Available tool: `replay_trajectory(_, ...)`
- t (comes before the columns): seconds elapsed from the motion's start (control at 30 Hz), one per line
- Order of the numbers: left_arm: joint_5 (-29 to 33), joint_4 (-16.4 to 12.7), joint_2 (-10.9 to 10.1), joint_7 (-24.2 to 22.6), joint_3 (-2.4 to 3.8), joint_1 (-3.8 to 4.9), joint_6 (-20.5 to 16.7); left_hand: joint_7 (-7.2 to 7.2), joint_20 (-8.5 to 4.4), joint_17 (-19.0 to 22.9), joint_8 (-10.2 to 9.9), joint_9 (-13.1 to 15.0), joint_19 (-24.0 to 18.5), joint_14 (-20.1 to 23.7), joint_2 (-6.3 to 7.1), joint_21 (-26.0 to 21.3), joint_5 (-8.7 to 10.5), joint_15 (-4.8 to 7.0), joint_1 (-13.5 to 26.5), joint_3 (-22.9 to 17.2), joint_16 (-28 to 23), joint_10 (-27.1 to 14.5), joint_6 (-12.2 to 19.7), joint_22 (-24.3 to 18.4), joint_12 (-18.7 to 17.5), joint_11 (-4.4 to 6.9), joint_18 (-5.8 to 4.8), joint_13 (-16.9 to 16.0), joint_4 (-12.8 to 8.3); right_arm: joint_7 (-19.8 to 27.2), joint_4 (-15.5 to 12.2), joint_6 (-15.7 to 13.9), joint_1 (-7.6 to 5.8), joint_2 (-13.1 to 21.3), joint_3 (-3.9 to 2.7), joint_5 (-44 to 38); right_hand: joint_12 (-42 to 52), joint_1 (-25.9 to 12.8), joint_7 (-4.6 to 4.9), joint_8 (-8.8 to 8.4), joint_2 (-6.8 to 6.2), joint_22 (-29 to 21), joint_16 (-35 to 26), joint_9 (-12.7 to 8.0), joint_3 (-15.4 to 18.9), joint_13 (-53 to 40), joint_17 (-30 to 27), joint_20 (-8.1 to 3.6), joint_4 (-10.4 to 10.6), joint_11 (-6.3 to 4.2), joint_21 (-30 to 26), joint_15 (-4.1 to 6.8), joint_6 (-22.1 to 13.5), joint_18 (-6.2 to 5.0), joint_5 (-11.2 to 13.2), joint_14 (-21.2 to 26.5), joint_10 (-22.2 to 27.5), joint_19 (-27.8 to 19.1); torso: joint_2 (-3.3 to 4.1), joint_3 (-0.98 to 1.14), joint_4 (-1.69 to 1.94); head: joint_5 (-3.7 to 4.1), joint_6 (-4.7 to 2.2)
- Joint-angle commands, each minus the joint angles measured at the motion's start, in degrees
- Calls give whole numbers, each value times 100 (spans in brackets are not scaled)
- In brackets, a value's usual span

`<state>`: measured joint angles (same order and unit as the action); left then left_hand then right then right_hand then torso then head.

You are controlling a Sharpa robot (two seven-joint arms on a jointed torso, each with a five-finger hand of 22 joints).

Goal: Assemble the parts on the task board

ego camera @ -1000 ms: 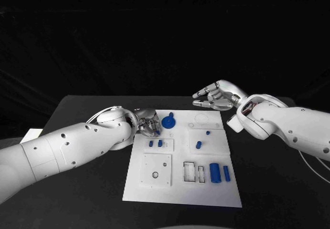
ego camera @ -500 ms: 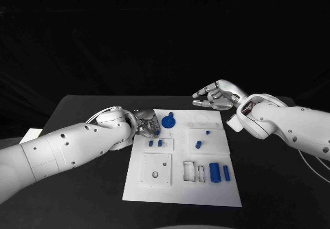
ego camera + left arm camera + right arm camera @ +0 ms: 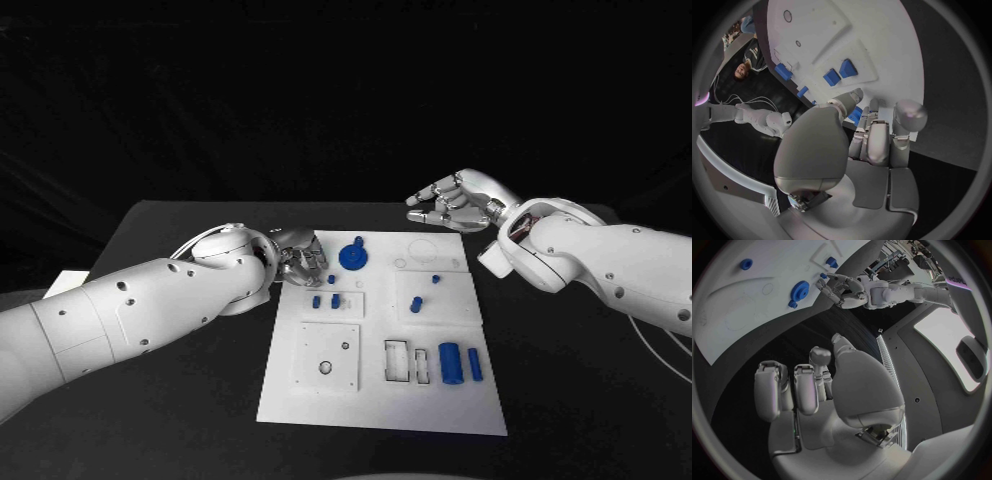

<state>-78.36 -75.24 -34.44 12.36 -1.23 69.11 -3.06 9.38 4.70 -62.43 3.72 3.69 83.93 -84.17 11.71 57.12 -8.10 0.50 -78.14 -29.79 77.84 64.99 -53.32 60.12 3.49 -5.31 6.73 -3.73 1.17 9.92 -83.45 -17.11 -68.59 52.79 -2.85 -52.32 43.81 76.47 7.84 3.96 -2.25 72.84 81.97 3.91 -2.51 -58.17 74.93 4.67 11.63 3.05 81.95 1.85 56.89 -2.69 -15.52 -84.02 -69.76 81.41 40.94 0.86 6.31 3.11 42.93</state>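
A flat white rectangular task board (image 3: 378, 400) is seen lying in the middle of a black table (image 3: 173, 225). The silver left hand (image 3: 304, 262) is placed at the board's far left edge, just beside a round blue gear-shaped part (image 3: 353, 259) with a small knob beyond it. In the left wrist view a small blue piece (image 3: 856, 114) is seen just beyond this hand's fingertips (image 3: 856, 95); the fingers are curled close. Nearer than the gear, two short blue pegs (image 3: 326, 300) are seen standing on a raised square of the board, and another pair of blue pegs (image 3: 417, 303) stands to their right. At the board's near right, two blue cylinders (image 3: 460, 361) lie on their sides beside rectangular slots (image 3: 405, 361). The silver right hand (image 3: 451, 201) is held above the table just beyond the board's far right corner, fingers loosely bent and apart, nothing held.
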Motion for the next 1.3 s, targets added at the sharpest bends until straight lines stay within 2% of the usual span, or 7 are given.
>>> replay_trajectory(0.03, 447, -14, -137, -215, 14, -6, -456, -35, 39, 18, 47, 24, 59, -95, -35, 31, -30, -34, -7, 2, -26, -39, -115, 34, 37, 9, -22, -17, 5, -263, 28, 227, 3, 26, 0, -310, -1130, 237, 20, 16, 27, -146, -125, 10, -133, 874, 5, -23, -126, -21, -88, -45, 36, -129, 76, -259, 420, -74, -1, 2, -1, -5, -23)
replay_trajectory(0.2, 2254, -118, -454, -1050, 48, 9, -1048, -22, 43, -103, 193, 65, -6, -104, -137, -109, -82, -34, -68, -149, 36, 160, -433, -69, 160, 12, 3, -54, -12, -548, 18, 456, 4, 88, 0, -1015, -2493, 718, 73, 59, -144, -289, -305, 21, -587, 2133, -229, 12, -366, 40, -178, -88, 219, -152, 147, -237, 770, -110, -6, 8, 1, 2, -77)
replay_trajectory(0.33, 4690, -301, -720, -2047, 54, 16, -1364, -12, 51, 973, 316, 82, -465, 346, -228, -1244, -65, -23, -97, -165, -561, 397, -678, -993, 392, 35, 201, -133, -39, -870, -88, 647, 12, 144, 0, -1994, -3222, 801, 64, 57, -347, -307, -304, 18, -970, 3081, -216, 75, -471, 96, -195, -118, 381, -156, 320, -263, 547, -74, 2, 4, 2, 24, -117)
replay_trajectory(0.43, 6255, -507, -910, -2615, 42, 10, -1415, -29, 45, 1469, 374, 83, -732, 608, -281, -1783, -57, -12, -112, -107, -858, 467, -766, -1411, 543, 72, 294, -192, -69, -1127, -223, 747, 34, 207, 0, -2734, -3433, 769, 30, 51, -446, -315, -297, 18, -1122, 3448, -204, 71, -518, 87, -203, -119, 478, -156, 412, -271, 414, -55, 8, -10, 1, 120, -155)
replay_trajectory(0.6, 7637, -895, -1233, -3158, 22, -30, -1275, -78, 28, 1656, 422, 67, -872, 728, -347, -2037, -48, 24, 13, 135, -960, 559, -807, -1591, 831, 137, 334, -325, -18, -1538, -494, 874, 99, 340, 0, -3842, -3549, 744, -10, 72, -512, -328, -295, 30, -1221, 3671, -199, 71, -550, 73, -213, -103, 596, -155, 436, -275, 357, -46, 5, -18, 7, 298, -193)
replay_trajectory(0.87, 8385, -1428, -1674, -3501, 3, -126, -1154, -97, 17, 1780, 461, 52, -924, 787, -387, -2223, -48, 33, 89, 350, -1007, 482, -822, -1731, 1041, 152, 355, -431, 7, -2029, -929, 917, 246, 553, 1, -5070, -3730, 638, -35, 57, -638, -467, -320, 28, -1319, 4004, -234, 89, -521, 94, -296, -131, 689, -179, 653, -272, 395, -87, -3, -13, 3, 378, -201)
replay_trajectory(1.3, 8492, -1595, -1835, -3564, -2, -150, -1141, -88, 20, 1873, 461, 40, -959, 833, -403, -2338, -52, 27, 93, 422, -1051, 408, -795, -1819, 1115, 143, 367, -467, 1, -2114, -1139, 1043, 366, 585, 2, -5406, -3873, 598, -10, 5, -745, -640, -357, 14, -1455, 4333, -286, 128, -489, 146, -402, -173, 693, -208, 766, -267, 499, -135, 6, -8, 7, 391, -185)
